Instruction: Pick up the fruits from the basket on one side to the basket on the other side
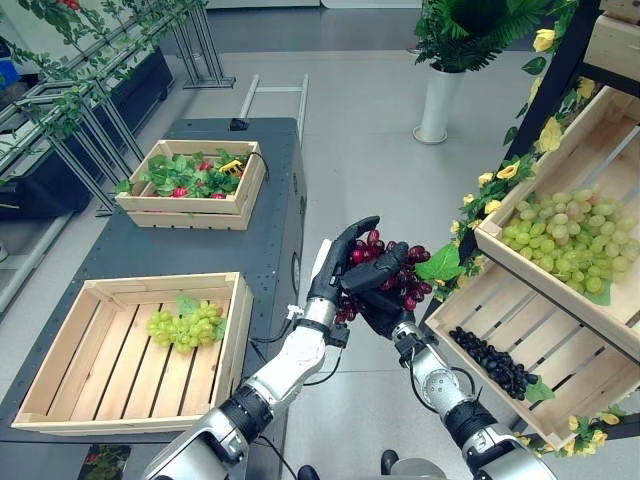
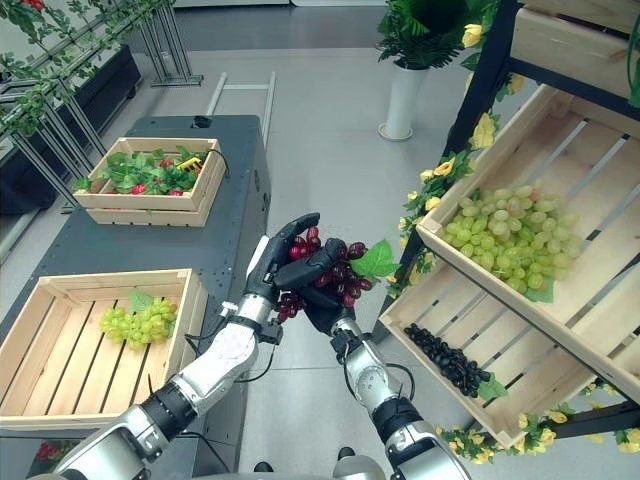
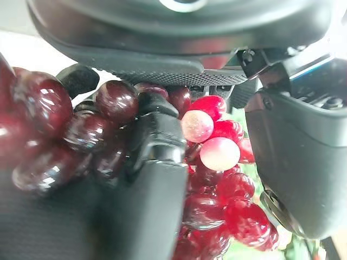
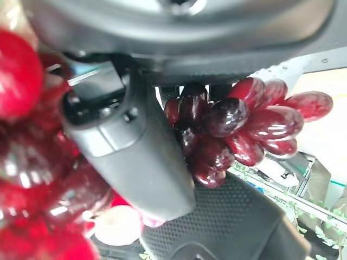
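Observation:
A bunch of red grapes (image 1: pixel 408 276) with a green leaf hangs in mid-air between the dark table (image 1: pixel 262 250) and the wooden shelves. My right hand holds it. My left hand (image 1: pixel 338 268) is open round the bunch's left side, fingers reaching over the top. From below and the right, my right hand (image 1: pixel 382 308) grips it, my left thumb lying across the front. The grapes (image 3: pixel 218 154) press against the left palm, and they (image 4: pixel 255 116) bulge past the right thumb. On the table, the near crate (image 1: pixel 60 350) holds green grapes (image 1: pixel 185 325).
A far crate (image 1: pixel 190 205) on the table holds leaves and small red fruits. To the right, slanted shelf crates hold green grapes (image 1: pixel 570 240) and black grapes (image 1: pixel 495 365), edged with yellow flowers. A potted plant (image 1: pixel 438 100) stands on the floor behind.

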Controlling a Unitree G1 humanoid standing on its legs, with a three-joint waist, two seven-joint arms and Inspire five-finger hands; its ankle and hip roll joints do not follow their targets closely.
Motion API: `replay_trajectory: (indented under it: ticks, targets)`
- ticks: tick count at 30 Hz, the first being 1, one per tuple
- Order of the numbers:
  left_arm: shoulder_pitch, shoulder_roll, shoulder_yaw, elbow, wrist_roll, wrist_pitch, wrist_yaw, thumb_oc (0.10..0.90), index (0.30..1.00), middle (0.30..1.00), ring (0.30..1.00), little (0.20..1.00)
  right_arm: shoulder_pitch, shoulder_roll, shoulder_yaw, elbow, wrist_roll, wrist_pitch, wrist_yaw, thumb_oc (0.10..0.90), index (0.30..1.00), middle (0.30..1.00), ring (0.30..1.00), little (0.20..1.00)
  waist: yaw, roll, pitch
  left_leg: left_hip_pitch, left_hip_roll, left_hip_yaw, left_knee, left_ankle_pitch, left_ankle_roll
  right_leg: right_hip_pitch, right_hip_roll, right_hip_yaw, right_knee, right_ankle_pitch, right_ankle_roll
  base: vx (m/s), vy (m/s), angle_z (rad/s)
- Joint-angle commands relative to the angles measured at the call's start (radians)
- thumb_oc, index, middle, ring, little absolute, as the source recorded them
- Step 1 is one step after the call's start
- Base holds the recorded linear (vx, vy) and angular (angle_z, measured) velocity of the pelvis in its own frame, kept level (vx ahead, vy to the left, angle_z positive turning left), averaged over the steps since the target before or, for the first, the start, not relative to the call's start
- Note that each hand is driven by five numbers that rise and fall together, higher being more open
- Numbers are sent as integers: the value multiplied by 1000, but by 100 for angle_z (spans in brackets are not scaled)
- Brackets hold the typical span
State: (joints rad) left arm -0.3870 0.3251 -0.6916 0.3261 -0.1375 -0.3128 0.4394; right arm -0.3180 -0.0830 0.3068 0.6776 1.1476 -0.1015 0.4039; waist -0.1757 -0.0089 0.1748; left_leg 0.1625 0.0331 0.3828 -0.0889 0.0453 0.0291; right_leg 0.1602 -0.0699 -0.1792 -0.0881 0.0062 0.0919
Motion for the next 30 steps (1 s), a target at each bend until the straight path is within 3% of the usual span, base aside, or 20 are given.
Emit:
replay_trajectory:
  ticks: [1,2,8,20,30]
  targets:
    - [-297,209,520,59,283,-224,437,800,900,900,900,900,228,-135,-122,115,65,-49,13,400,300,300,300,300,38,25,-97,48,3,-46,2,-141,-53,2,39,-50,1,-57,-3,0,0,0]
    - [-322,257,494,48,382,-219,489,800,900,900,900,900,233,-141,-121,122,67,-48,24,400,300,300,300,300,35,27,-99,48,3,-42,2,-143,-53,0,39,-49,1,-56,-2,0,0,0]
    - [-357,339,422,33,540,-214,594,800,900,900,900,900,242,-144,-120,129,68,-48,34,400,300,300,300,300,32,29,-106,52,2,-39,2,-147,-54,2,37,-50,1,-57,0,0,0,0]
    - [-341,357,431,45,605,-236,773,800,900,900,900,900,248,-139,-126,145,60,-48,28,400,300,300,300,300,30,30,-116,56,1,-38,2,-145,-56,5,37,-48,1,-54,1,0,0,0]
    - [-361,353,456,53,582,-214,789,800,900,900,900,900,249,-134,-125,143,58,-32,22,400,300,300,300,300,27,28,-124,55,1,-42,2,-145,-58,4,39,-46,1,-54,1,-4,-1,3]
